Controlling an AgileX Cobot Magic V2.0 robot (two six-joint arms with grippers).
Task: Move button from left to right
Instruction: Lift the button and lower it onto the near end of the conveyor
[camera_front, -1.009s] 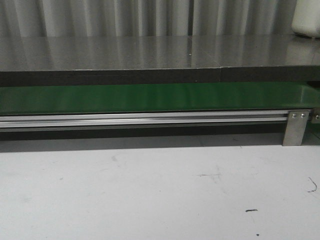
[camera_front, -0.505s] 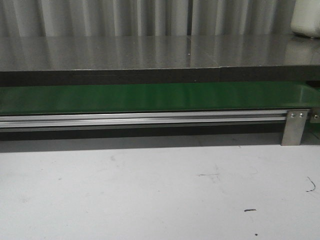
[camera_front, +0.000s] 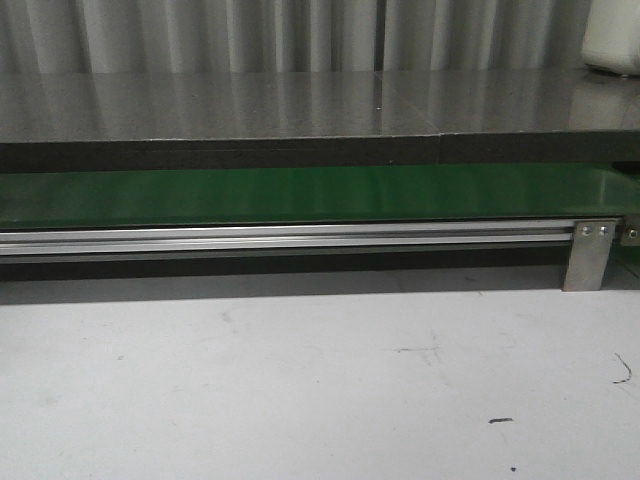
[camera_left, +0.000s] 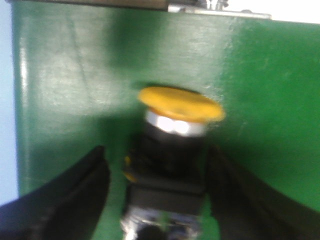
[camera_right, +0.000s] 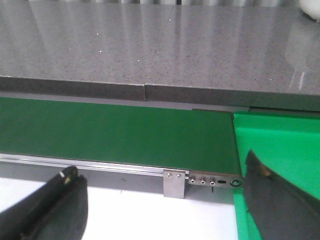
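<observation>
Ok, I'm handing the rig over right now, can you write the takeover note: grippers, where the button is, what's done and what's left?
Left gripper: open, its fingers either side of the orange-capped push-button with the black body, gaps visible on both sides, not gripping yet.
Right gripper: open, holding nothing, over the end of the green conveyor belt beside a brighter green surface.
The button stands on green belt; the front view shows neither it nor the arms.
Done: left approach.
Left: close, lift, move it right, release.
</observation>
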